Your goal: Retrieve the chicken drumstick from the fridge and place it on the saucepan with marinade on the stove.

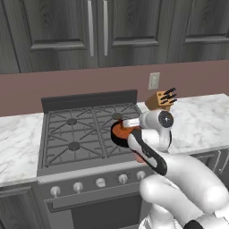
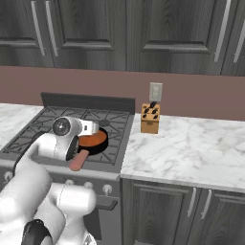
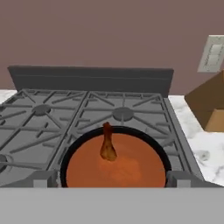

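Note:
The saucepan with marinade (image 3: 114, 166) sits on the front right burner of the stove (image 3: 43, 118), black-rimmed and full of orange-red sauce. The chicken drumstick (image 3: 107, 146) rests in the sauce toward the pan's far side, thin end pointing up and away. My gripper (image 3: 111, 179) hovers over the near edge of the pan, open, its fingertips (image 3: 43, 179) wide apart and holding nothing. From the base, the saucepan (image 1: 119, 131) (image 2: 94, 139) is partly behind my wrist, and its pale handle (image 2: 78, 161) sticks out over the stove's front. The fridge is out of view.
A wooden knife block (image 2: 150, 119) (image 1: 160, 100) stands on the marble counter (image 2: 191, 148) just right of the stove, below a wall outlet (image 2: 155, 91). Silver knobs (image 1: 78, 186) line the stove's front. Dark cabinets (image 1: 58, 31) hang above. More counter (image 1: 18, 143) lies left.

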You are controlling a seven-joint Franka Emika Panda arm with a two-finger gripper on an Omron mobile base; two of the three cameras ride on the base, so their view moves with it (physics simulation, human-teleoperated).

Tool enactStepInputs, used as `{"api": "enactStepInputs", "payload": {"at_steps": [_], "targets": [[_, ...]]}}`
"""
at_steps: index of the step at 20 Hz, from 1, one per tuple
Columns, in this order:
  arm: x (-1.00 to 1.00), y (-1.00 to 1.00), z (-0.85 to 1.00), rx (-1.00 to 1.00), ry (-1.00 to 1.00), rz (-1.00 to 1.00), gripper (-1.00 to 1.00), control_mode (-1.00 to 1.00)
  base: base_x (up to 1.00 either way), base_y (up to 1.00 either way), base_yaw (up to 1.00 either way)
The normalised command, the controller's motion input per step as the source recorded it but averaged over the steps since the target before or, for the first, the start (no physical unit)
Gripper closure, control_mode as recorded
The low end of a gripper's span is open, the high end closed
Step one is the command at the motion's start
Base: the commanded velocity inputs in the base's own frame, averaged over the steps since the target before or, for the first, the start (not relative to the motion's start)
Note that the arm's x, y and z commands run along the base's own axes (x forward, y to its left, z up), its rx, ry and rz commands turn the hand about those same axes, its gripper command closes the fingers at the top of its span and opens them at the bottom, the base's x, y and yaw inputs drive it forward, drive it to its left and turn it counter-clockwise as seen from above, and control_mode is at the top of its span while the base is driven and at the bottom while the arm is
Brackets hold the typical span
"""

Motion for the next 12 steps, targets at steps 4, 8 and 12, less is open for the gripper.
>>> {"api": "enactStepInputs", "payload": {"at_steps": [4, 8, 12], "targets": [[-1.0, 0.1, 1.0, -0.06, 0.1, -0.16, -1.0, -1.0, 0.0, 0.0, 0.0], [-1.0, 0.0, 1.0, -0.03, 0.17, -0.11, -1.0, -1.0, 0.0, 0.0, 0.0], [-1.0, -0.3, 0.52, 0.0, 0.21, -0.01, -1.0, -1.0, 0.0, 0.0, 0.0]]}}
